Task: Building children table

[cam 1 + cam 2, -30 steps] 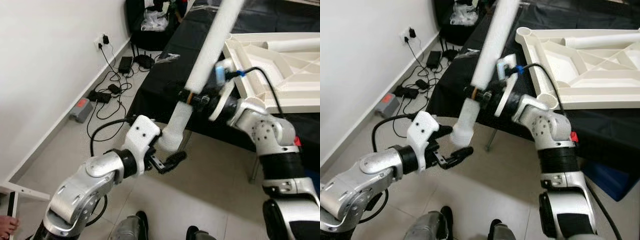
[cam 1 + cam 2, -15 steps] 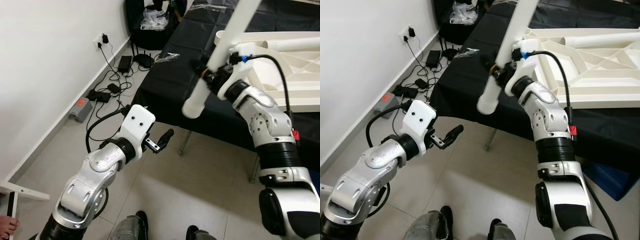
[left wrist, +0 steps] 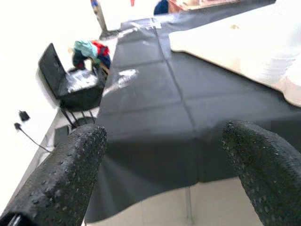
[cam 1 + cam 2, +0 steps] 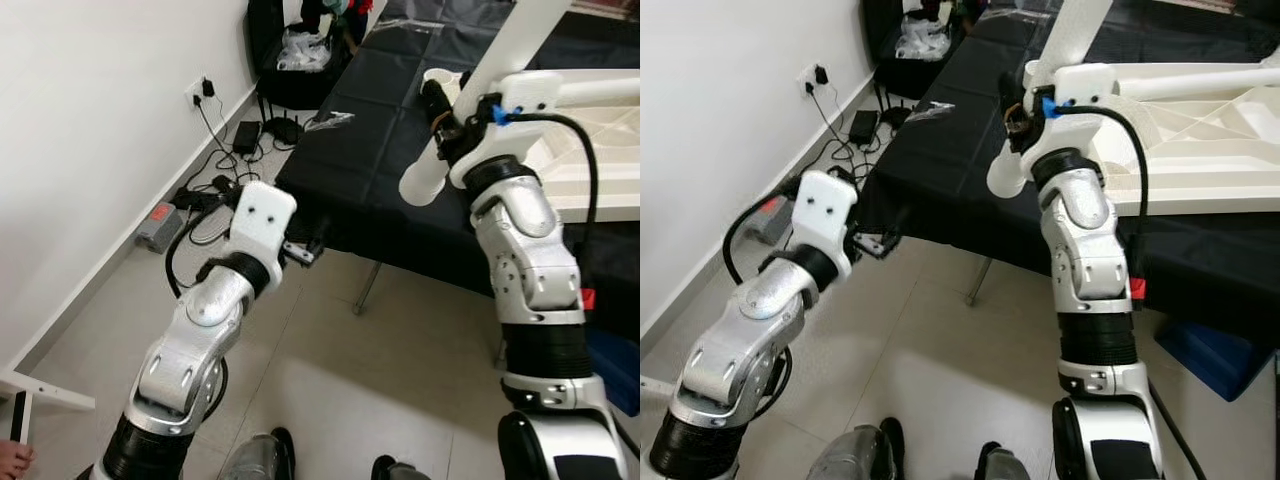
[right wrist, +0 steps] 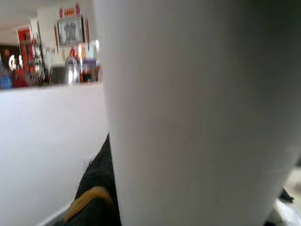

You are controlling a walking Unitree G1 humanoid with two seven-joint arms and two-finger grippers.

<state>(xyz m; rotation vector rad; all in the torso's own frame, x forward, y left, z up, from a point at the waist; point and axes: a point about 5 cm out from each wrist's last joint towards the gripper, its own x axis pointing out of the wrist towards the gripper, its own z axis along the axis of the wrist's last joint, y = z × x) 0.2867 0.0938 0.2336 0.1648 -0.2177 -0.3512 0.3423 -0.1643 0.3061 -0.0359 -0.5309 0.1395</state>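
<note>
**Table leg held above tabletop edge**

You see the right gripper [image 4: 440, 105] clamped around the white table leg [image 4: 478, 95], which slants up over the black-covered table [image 4: 360, 130] beside the upturned white tabletop [image 4: 590, 150]. The left gripper [image 4: 305, 250] hovers at the table's edge with its fingers [image 3: 70, 174] spread wide, holding nothing

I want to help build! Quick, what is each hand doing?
Left hand: open, holding nothing, near the edge of the black table.
Right hand: closed on the white leg, held up over the table.
</note>
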